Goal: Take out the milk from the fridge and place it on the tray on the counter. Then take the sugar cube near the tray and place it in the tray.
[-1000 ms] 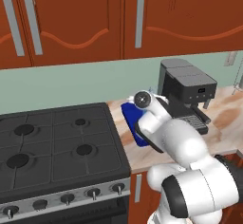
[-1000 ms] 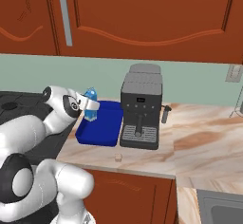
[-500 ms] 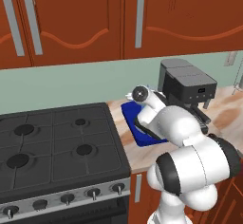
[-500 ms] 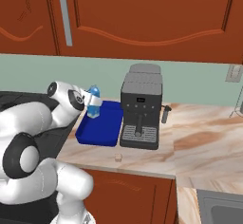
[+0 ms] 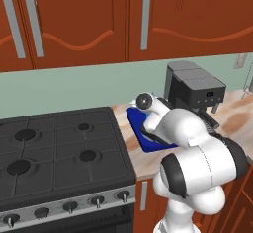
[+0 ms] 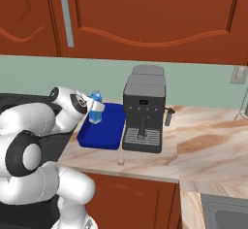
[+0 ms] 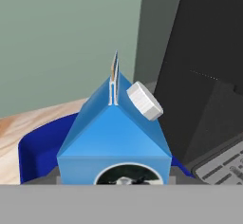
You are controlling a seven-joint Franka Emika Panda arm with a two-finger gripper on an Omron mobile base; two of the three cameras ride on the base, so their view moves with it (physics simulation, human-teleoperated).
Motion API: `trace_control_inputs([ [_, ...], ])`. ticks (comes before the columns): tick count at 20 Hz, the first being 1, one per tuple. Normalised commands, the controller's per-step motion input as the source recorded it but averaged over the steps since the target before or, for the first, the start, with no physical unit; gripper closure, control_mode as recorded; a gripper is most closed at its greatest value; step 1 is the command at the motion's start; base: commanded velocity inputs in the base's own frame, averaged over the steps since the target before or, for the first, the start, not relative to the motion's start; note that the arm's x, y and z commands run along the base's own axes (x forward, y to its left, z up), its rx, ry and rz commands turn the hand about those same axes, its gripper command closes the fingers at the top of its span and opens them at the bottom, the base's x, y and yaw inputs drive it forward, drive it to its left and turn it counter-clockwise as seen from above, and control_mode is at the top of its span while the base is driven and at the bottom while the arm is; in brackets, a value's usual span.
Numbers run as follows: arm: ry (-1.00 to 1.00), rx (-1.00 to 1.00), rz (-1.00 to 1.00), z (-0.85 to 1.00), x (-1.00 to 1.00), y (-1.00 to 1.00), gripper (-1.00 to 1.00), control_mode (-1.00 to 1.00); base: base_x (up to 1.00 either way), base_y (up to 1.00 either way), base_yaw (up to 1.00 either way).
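We are looking from behind a white arm, nearest to us, that is reaching forward over the counter (image 6: 213, 140). Close to the counter's front edge, a tiny sugar cube (image 6: 120, 161) is lying on the countertop, just in front of the tray (image 6: 105, 135) and apart from it. The gripper (image 6: 95, 111) is holding the milk (image 6: 95, 107) upright over the tray's far left part, its fingers clamped on the carton's sides. In the hand view the milk (image 7: 115, 137) is sitting right before the camera, its gable ridge pointing up and a white cap on the right slope, with the tray's blue rim (image 7: 33, 147) curving behind it; we cannot tell whether the carton's base is touching the tray floor. Just right of the tray, a dark coffee machine (image 6: 143, 111) is standing. Left of the tray, a black stove (image 5: 54, 153) is lying flat. Farthest back, a pale green wall and red-brown cabinets (image 5: 123, 19) are hanging above.
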Motion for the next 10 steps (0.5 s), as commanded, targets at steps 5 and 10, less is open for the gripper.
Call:
trace_control_inputs([
  [5,0.00,0.00,0.00,-0.19,0.00,0.00,1.00,-1.00,0.00,0.00,0.00],
  [10,0.00,0.00,0.00,-0.22,0.00,0.00,1.00,-1.00,0.00,0.00,0.00],
])
